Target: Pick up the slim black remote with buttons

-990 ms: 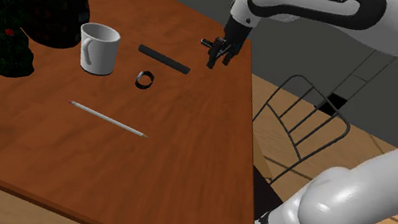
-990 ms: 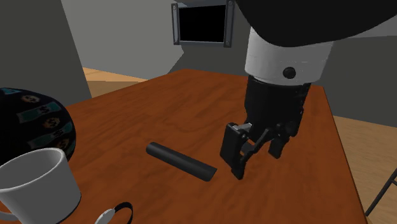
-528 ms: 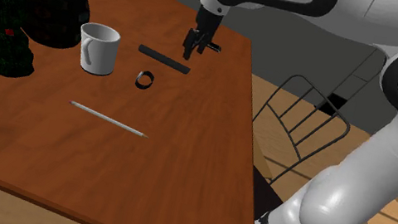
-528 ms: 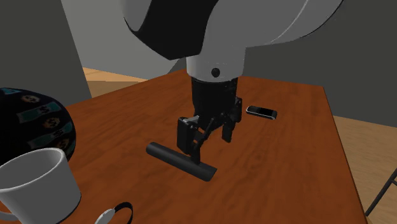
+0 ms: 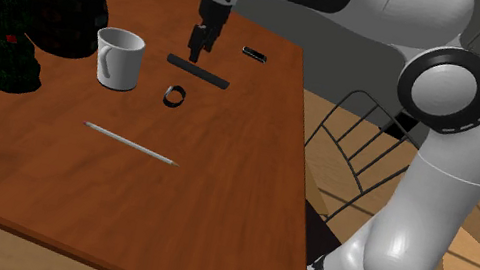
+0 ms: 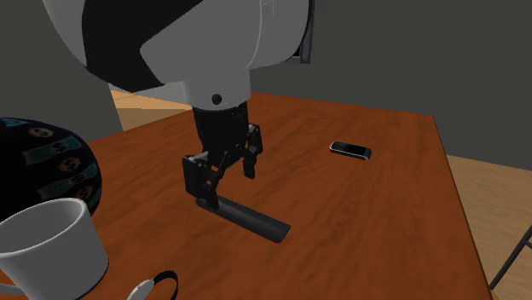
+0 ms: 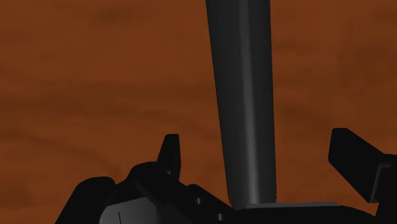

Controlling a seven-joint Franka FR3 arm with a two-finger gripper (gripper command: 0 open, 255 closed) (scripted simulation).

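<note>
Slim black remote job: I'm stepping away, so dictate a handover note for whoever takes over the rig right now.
Gripper: open, with its fingers on either side of one end of the remote and, in the wrist view, not touching it.
Long slim black remote: lies flat on the brown wooden table, to the shoulder view's right of the white mug. A small flat black device lies apart from it, nearer the table's edge.
Done: the gripper is lined up over the remote's end.
Left: lower further if needed, close on the remote, then lift it.
</note>
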